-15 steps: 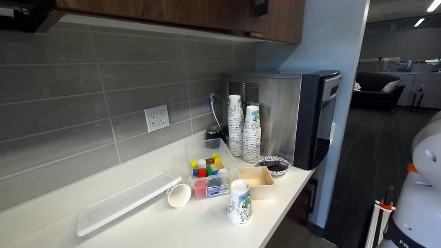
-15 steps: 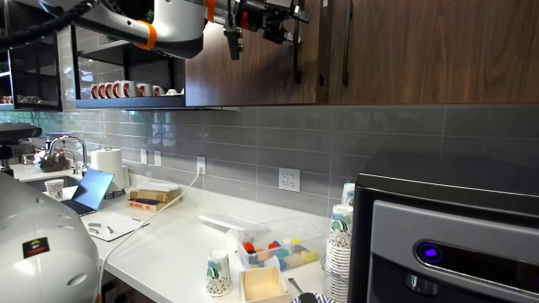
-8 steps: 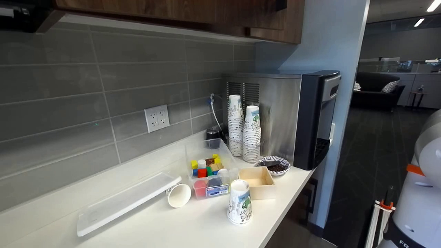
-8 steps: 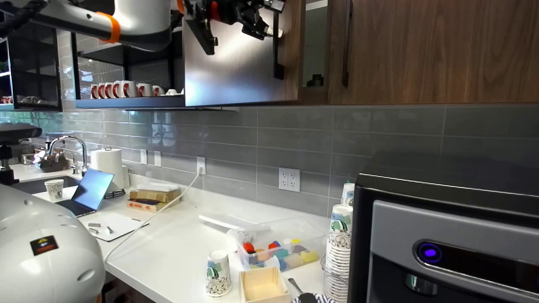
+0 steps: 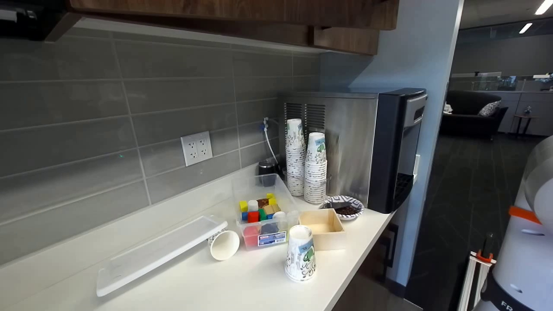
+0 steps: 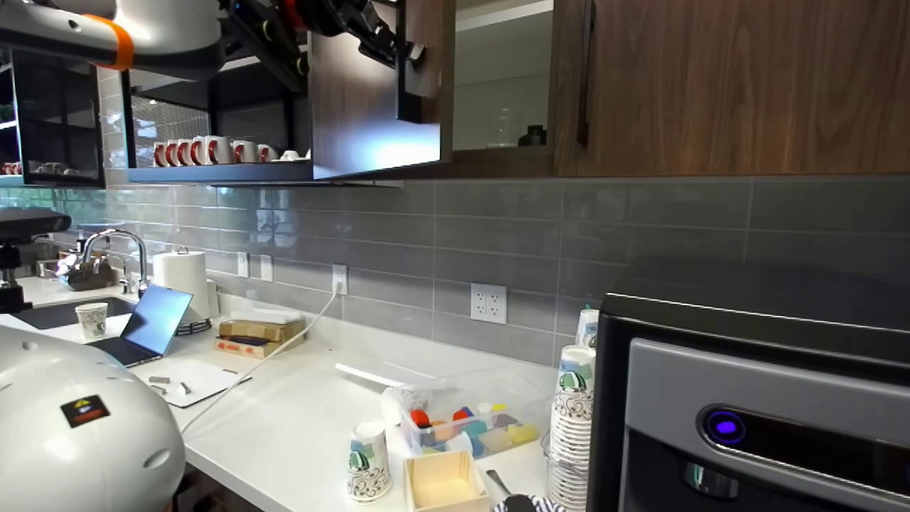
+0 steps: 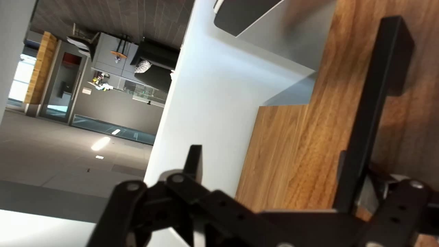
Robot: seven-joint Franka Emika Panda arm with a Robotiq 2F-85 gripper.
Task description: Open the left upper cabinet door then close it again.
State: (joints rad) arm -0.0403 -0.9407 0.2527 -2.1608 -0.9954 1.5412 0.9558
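The left upper cabinet door is brown wood and stands well ajar in an exterior view. Its lower edge juts out past the cabinet frame in an exterior view. Its dark vertical bar handle is near the free edge and also shows in the wrist view. My gripper is at this handle, partly cut off by the top of that view. In the wrist view my gripper is open wide. One finger is free; the opposite finger is behind the handle bar and partly hidden by it.
The cabinet interior shows a small dark object. A matching door to the right is shut. An open shelf with mugs is left of the door, below the arm. Cup stacks, a clear bin and an ice machine stand below.
The left upper door has swung from slightly ajar to well ajar, and more of the interior shows. My gripper has moved with the handle, leftward in the exterior view showing the arm.
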